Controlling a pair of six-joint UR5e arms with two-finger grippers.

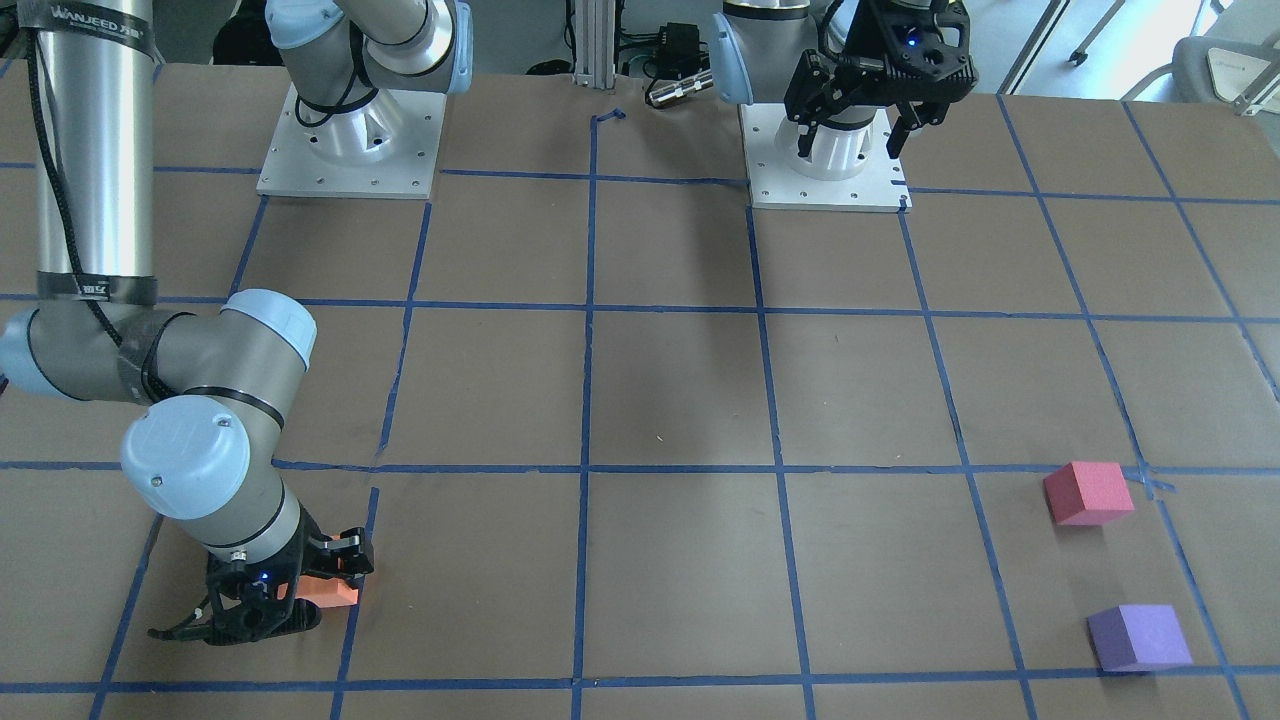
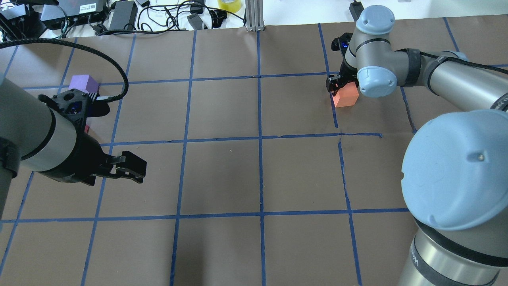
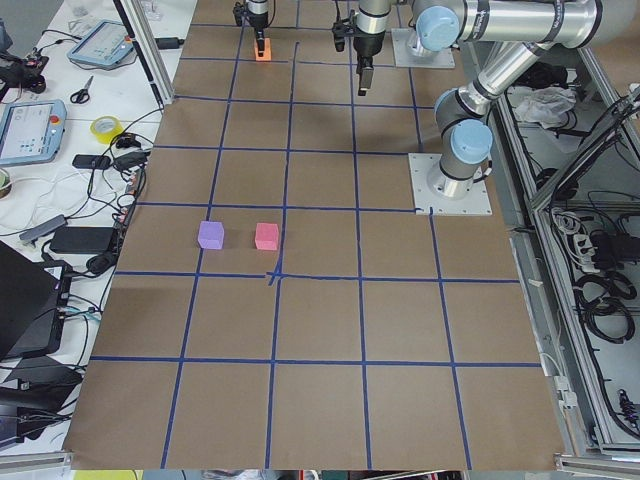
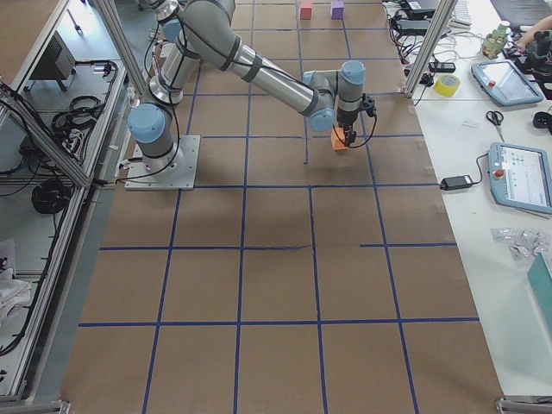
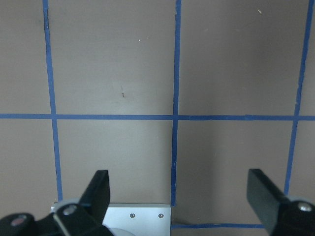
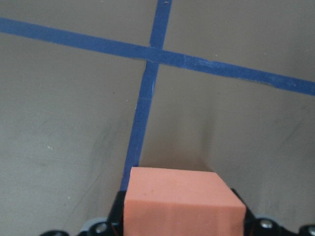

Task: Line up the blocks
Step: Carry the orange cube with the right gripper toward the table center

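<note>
The orange block (image 1: pixel 335 596) sits low at the table between the fingers of my right gripper (image 1: pixel 325 590), which is closing on it. It also shows in the overhead view (image 2: pixel 346 97) and fills the bottom of the right wrist view (image 6: pixel 182 201). The pinkish-red block (image 1: pixel 1088 492) and the purple block (image 1: pixel 1138 637) lie side by side, a little apart, far off on my left side. In the overhead view the purple block (image 2: pixel 83 84) shows, while the pinkish-red one is almost hidden behind my left arm. My left gripper (image 2: pixel 133 167) is open, empty and raised near its base (image 5: pixel 179 189).
Blue tape (image 2: pixel 260 139) marks a grid on the brown table. Both arm base plates (image 1: pixel 780 190) (image 1: pixel 345 170) are bolted at the robot's side. Cables, power bricks and a tape roll (image 2: pixel 229 4) lie beyond the table's far edge.
</note>
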